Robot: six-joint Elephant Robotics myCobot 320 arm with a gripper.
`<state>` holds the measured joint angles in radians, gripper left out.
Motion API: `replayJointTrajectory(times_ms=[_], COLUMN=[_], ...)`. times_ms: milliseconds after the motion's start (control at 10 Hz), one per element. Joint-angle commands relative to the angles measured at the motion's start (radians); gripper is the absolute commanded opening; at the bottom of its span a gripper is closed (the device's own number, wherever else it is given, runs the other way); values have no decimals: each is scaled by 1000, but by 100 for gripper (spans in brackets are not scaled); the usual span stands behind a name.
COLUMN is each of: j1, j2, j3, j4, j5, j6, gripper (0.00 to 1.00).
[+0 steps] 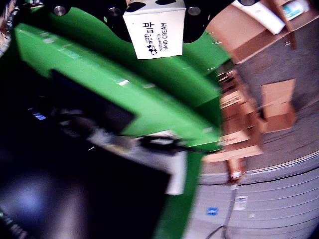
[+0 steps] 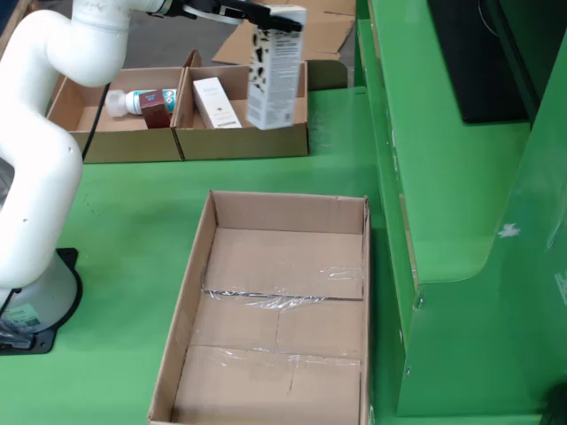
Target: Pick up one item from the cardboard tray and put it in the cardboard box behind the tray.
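One carton, a white hand cream box [image 2: 277, 69] with black lettering, is being gripped at its upper end by the black gripper [image 2: 266, 15], whose fingers are clamped against the carton's sides. In the wrist-mounted view the same carton [image 1: 155, 30] is hanging directly below the gripper [image 1: 155, 4] with the words "HAND CREAM" legible, though the fingers themselves are largely cut off by the frame edge. In the fixed view the carton is hanging upright, tilted slightly, in front of the right-hand compartment of the divided cardboard tray [image 2: 244, 140]. Just left of the held carton, a smaller white box [image 2: 216, 103] is lying in that same compartment. Farther left, in the neighbouring compartment, a white tube [image 2: 133, 101] and a dark red box [image 2: 158, 107] are lying touching each other. Well below the gripper in this view, nearer the camera, a large open cardboard box [image 2: 276, 310] with taped flaps is sitting on the green table [image 2: 133, 230]. Leftward from the gripper, the white robot arm [image 2: 44, 133] is curving down to its base [image 2: 31, 305].
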<state>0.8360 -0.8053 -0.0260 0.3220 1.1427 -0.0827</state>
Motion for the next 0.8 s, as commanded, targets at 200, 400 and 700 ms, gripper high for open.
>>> replayJointTrajectory(times_ms=[200, 400, 700], j1=[203, 277, 359], j2=[168, 185, 194], j3=[26, 26, 26], j4=[-710, -797, -893], j5=[182, 183, 183], j6=[24, 32, 68], gripper=[0, 0, 0])
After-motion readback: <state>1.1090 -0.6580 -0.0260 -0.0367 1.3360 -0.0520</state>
